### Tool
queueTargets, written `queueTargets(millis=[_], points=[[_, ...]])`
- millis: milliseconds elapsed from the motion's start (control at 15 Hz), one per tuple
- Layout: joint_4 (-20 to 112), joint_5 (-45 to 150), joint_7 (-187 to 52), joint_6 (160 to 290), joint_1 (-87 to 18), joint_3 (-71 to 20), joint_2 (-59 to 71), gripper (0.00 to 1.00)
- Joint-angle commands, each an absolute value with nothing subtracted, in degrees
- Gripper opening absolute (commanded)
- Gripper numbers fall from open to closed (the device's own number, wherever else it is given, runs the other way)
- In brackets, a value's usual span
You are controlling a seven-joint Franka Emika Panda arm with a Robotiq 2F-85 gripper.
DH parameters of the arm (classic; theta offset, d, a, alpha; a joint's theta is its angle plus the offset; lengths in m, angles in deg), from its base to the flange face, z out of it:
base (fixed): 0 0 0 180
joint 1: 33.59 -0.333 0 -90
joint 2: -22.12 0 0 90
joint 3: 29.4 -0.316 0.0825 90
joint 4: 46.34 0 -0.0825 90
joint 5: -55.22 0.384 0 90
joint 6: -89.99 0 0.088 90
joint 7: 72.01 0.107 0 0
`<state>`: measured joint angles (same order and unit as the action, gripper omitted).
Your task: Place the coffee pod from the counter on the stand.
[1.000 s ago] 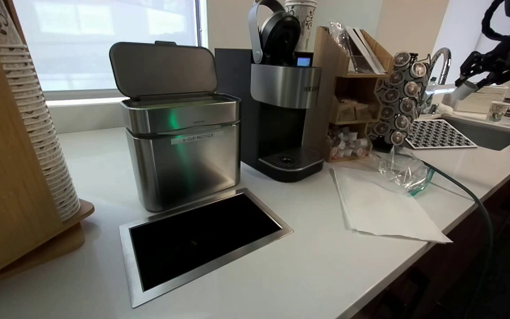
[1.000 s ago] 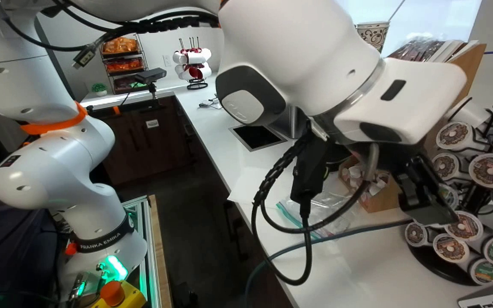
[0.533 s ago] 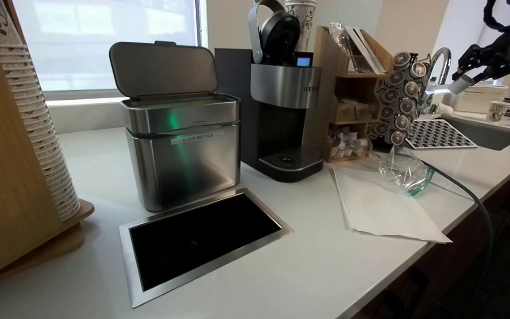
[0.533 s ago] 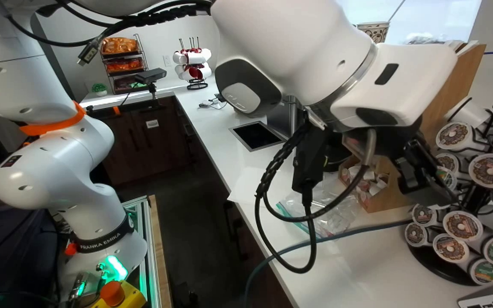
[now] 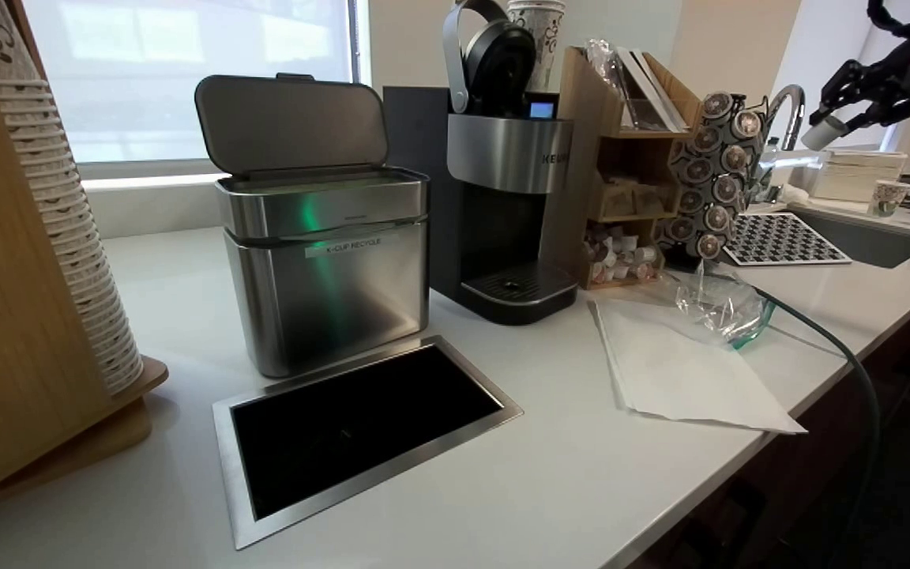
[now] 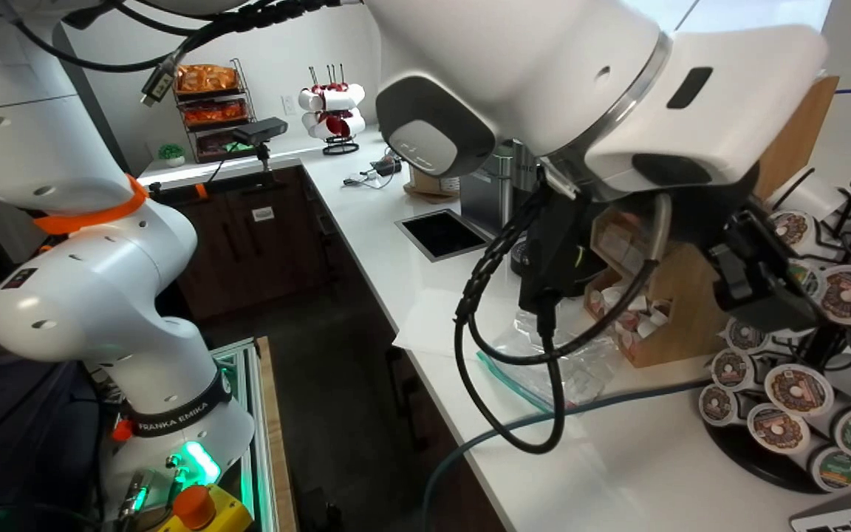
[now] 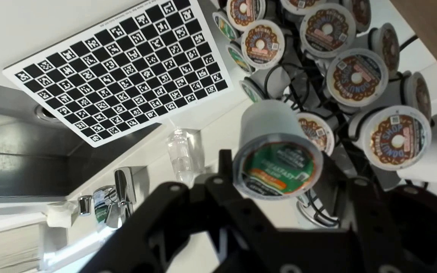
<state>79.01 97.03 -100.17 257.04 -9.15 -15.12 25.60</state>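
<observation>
Green-lidded coffee pod (image 7: 279, 170) gripped in the jaws, up off the counter (image 5: 558, 450)

The jaws are closed on the coffee pod, one on each side of it. In the wrist view its lid, green with a breakfast blend label, faces back toward the wrist. The pod hangs in the air near the stand (image 6: 747, 457). In the wrist view it overlaps the stand's rows of pods (image 7: 357, 77) (most visible lids carry a brown doughnut ring, a few are green), and I cannot tell how far in front of them it sits. In an exterior view the held pod shows tilted, apart from the rows. Also in an exterior view, the white arm (image 6: 514, 81) reaches over the counter; the dark jaws cover part of the stand there and hide part of the held pod.

A checkered board (image 7: 123, 76) lies between stand and sink (image 5: 897, 241), one corner out over the sink. On the stand's other side come a wooden organizer (image 5: 588, 111), a coffee machine (image 5: 514, 154) with its handle raised, and a steel bin (image 5: 336, 284) with its lid up, just beside a steel-framed opening (image 5: 368, 427). White paper (image 5: 684, 363) and a clear plastic bag (image 5: 720, 304) lie before the organizer.
</observation>
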Motion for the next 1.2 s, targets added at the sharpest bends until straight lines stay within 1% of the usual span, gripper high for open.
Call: queueTargets(millis=[0,533,1133], points=[[75.2,102.9,-102.8,252.5,-9.1,-13.7,25.4,0.29],[68.3,109.5,-104.1,243.6,-8.4,-10.8,23.0,0.29],[63.6,116.9,-108.2,237.7,-8.1,-10.2,19.6,0.29]])
